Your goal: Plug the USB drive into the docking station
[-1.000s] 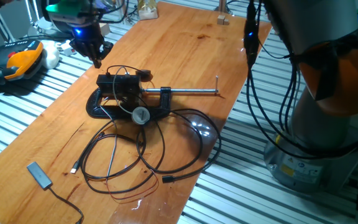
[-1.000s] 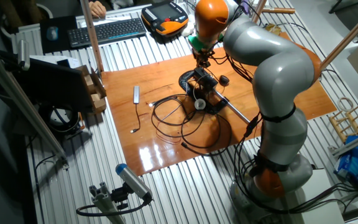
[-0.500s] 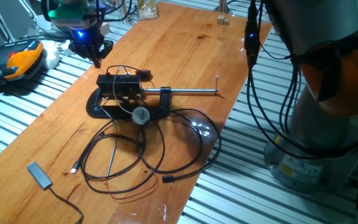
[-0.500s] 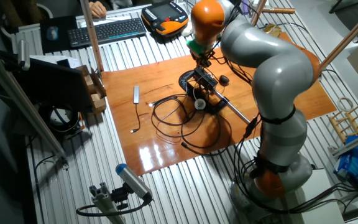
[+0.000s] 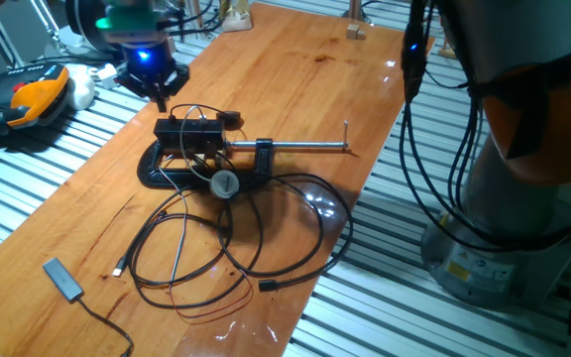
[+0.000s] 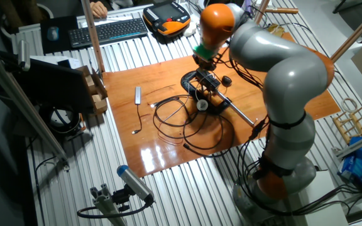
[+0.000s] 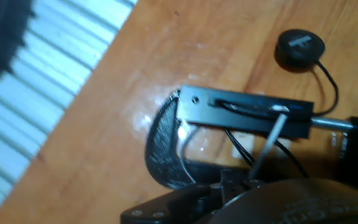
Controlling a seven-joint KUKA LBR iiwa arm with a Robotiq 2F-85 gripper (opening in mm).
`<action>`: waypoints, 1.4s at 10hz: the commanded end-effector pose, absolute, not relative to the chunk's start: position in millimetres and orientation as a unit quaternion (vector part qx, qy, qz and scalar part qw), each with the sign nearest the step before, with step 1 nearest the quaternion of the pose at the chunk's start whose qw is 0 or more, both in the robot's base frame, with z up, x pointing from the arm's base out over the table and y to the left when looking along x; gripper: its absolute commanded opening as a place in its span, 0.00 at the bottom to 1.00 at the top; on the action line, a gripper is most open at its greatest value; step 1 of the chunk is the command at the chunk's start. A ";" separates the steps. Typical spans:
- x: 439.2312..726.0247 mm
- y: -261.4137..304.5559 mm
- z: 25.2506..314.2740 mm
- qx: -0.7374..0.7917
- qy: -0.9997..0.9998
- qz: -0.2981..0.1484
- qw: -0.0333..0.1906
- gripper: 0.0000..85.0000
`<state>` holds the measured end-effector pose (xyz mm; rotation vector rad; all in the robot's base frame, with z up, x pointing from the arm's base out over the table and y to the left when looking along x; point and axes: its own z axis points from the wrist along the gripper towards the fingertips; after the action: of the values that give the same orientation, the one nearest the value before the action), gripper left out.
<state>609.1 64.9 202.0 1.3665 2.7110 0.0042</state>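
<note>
The docking station (image 5: 188,132) (image 6: 205,78) is a small black box held in a black G-clamp (image 5: 171,177), with thin cables running out of it. From the hand view it appears as a long black bar (image 7: 247,112) just ahead of the fingers. My gripper (image 5: 157,91) (image 6: 204,63) hangs above and to the left of it, near the table's far left edge, with its fingers together. At the bottom of the hand view the dark fingertips are shut on nothing, though blur hides their detail.
The clamp's long steel screw (image 5: 300,149) points right. Looped black cables (image 5: 226,248) lie in front of it. A flat dongle (image 5: 62,278) lies near the front left corner. A round black puck (image 7: 299,48) sits beside the dock. A teach pendant (image 5: 28,99) rests off the table's left edge.
My gripper has shifted slightly right, staying over the table's left edge beside the dock. The dock, clamp and cables have not moved.
</note>
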 end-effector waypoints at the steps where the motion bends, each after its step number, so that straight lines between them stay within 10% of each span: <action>1: 598.4 57.8 200.9 0.031 0.998 0.018 0.043 0.00; 14: 564.4 44.3 189.6 -0.014 1.000 0.012 0.009 0.00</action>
<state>564.1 44.0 189.6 0.6836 3.0488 0.0352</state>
